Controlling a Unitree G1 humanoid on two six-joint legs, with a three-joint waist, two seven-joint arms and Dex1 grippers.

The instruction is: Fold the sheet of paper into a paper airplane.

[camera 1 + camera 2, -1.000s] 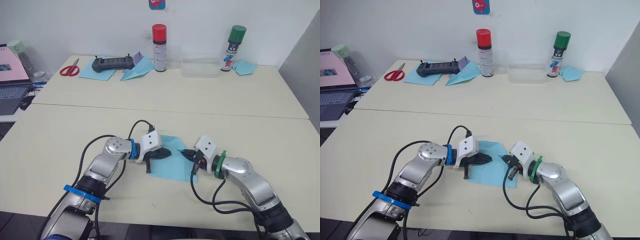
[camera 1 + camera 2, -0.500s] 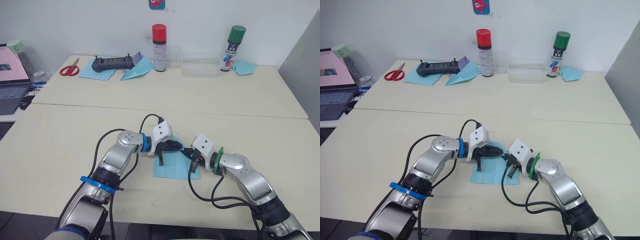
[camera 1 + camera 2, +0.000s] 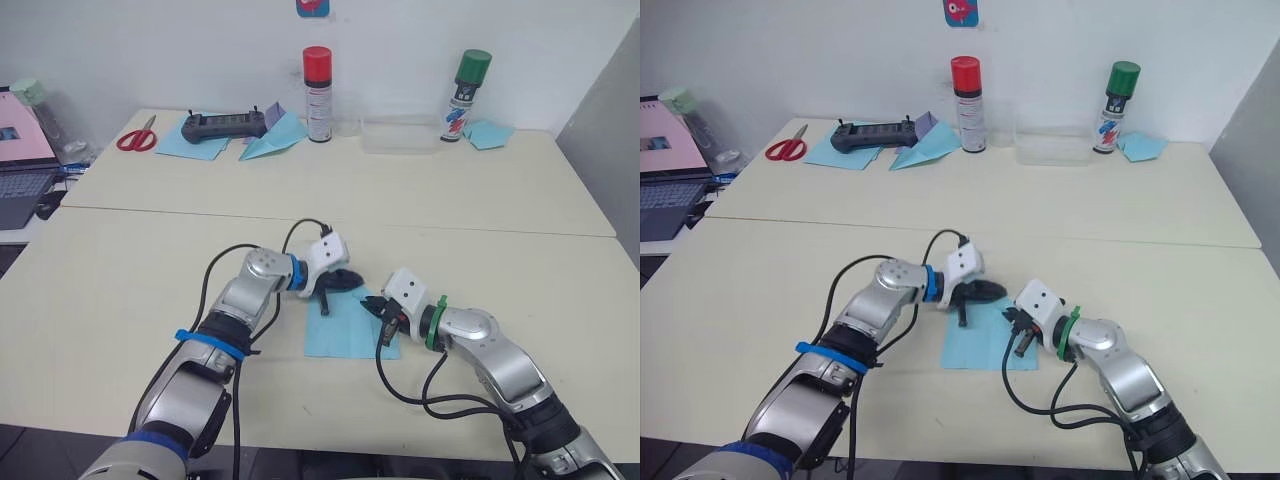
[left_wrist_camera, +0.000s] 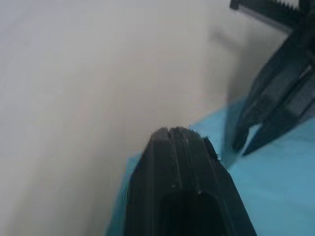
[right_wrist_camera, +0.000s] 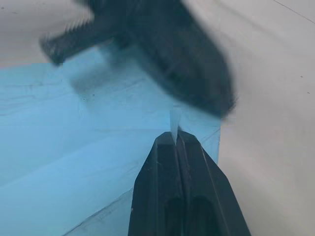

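- Sheet of paper (image 3: 350, 328): flat on near table (image 3: 120, 270), between both grippers, partly folded.
- Left gripper (image 3: 352, 280): at sheet's far edge, fingers pressed together, tips over paper edge.
- Right gripper (image 3: 372, 309): at sheet's right edge, fingers closed, pinching a thin bit of paper.
- Grippers near each other, apart.

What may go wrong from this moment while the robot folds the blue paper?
1. The left gripper and right gripper meet closely over the far side of the sheet of paper; their fingers may collide.
2. Both grippers look shut at different spots, and the rest of the sheet lies free on the table. A pull may slide or wrinkle it instead of making a clean crease.
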